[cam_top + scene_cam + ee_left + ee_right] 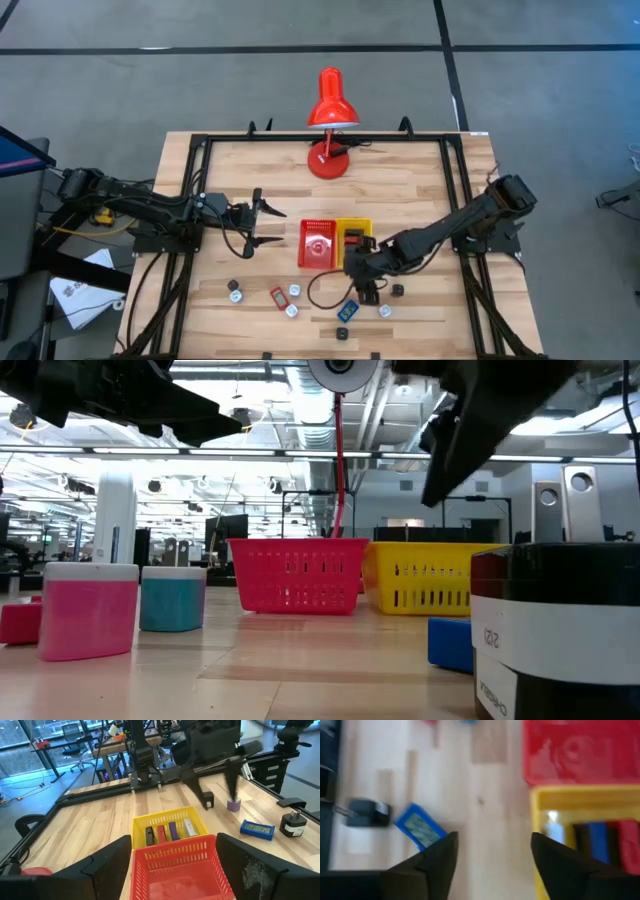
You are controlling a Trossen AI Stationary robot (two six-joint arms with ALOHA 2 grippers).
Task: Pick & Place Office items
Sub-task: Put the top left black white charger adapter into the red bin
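The office items lie on the wooden table near its near edge: white knob pieces (235, 291) (294, 291), a red flat piece (277, 296), a blue flat piece (348, 310) and black pieces (342, 333) (397, 291). Several flat pieces (167, 832) stand in the yellow tray (355, 222). My right gripper (362, 290) hangs open above the table just near of the yellow tray; in its wrist view (495, 840) the blue piece (420, 831) and a black knob piece (367, 813) lie beside it. My left gripper (275, 226) waits open, left of the red tray (303, 245).
A big red desk lamp (330, 100) stands at the far edge. The red tray (175, 855) and yellow tray (165, 817) sit side by side at mid-table. A black frame (200, 140) runs round the table. A dark cable (318, 290) loops near the items.
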